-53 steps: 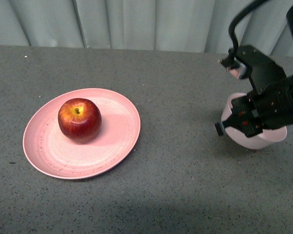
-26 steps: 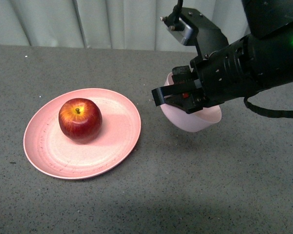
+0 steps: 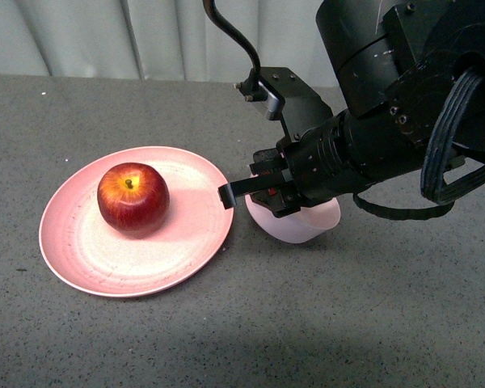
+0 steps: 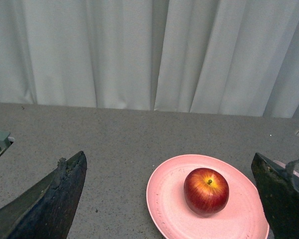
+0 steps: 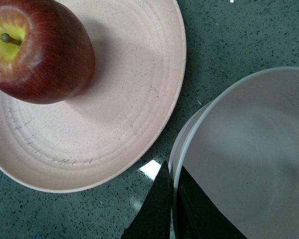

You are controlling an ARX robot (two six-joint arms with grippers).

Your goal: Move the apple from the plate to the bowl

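Leftmost, the apple (image 3: 132, 198) sits on the plate (image 3: 89, 259); only the left wrist view shows the left end effector (image 4: 167, 164), fingers spread wide, grasping nothing; just right of the plate, not touching it, stands the bowl (image 3: 295, 229), inside bare; the right wrist view shows the right end effector (image 5: 173, 211) clenched on its rim.

My front camera sits between my arms, looking forward and down over the grey table (image 3: 372, 323) toward the curtain (image 3: 105, 36) — a wide view from middling distance. My left wrist camera looks low and nearly level along the table, past my own left fingers (image 4: 55, 199). My right wrist camera points almost straight down, very close (the bowl (image 5: 249, 149) fills about a quarter of its picture). All three share the apple (image 3: 132, 198) and the plate (image 3: 105, 259); the curtain shows only in the front and left wrist views.
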